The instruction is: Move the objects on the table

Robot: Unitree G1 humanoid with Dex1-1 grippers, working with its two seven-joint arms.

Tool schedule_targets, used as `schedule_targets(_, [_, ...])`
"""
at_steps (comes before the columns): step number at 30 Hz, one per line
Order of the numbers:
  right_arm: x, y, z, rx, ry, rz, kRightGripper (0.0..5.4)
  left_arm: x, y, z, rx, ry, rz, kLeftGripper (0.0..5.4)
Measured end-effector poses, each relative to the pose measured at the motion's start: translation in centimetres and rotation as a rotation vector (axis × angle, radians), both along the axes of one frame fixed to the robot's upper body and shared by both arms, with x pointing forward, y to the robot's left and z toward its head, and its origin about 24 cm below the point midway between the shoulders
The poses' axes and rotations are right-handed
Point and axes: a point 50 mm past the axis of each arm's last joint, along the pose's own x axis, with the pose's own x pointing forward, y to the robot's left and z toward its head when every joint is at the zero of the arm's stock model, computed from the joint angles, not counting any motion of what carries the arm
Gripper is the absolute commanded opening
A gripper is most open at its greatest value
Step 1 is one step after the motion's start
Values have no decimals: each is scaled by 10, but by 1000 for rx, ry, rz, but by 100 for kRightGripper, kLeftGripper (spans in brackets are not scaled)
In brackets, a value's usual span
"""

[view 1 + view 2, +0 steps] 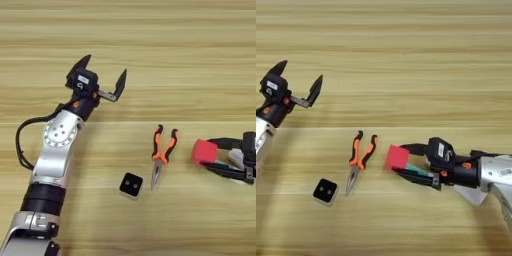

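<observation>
Hands first: the robot's left hand (106, 79), on its silver and black arm, is hovering over the upper left part of the broad light wooden surface (150, 40), its two black fingers spreading wide apart and gripping nothing. Right hand (397, 159) is reaching in from the right side, lying low over the surface, with its two black fingers closing on the red foam cube (397, 157), one finger along the cube's far side and one along its near side.

Surface planks are running across the picture from side to side, filling both views.

Under the right arm, a white flat object (475, 195) is lying partly hidden, so what it is cannot be told. A sliver of green (417, 169) is showing between the right fingers just behind the cube; what it belongs to is unclear.

Orange-handled pliers with grey metal jaws (162, 152) are lying in the middle of the surface, just left of the cube and apart from it, handles pointing away from the robot and tip pointing toward it.

Smallest, the black square block with two holes (131, 185) is resting near the plier tip, to its left, not touching it.
</observation>
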Motion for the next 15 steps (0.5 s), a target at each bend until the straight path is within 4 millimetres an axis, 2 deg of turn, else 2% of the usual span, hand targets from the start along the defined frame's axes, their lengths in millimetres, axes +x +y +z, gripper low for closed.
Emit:
schedule_targets(9, [-4,12,-12,-53,70,127,231,1,5,-2,-16,10,49,540])
schedule_targets(15, [-5,13,-25,-109,126,167,231,2,7,-2,-24,9,66,540])
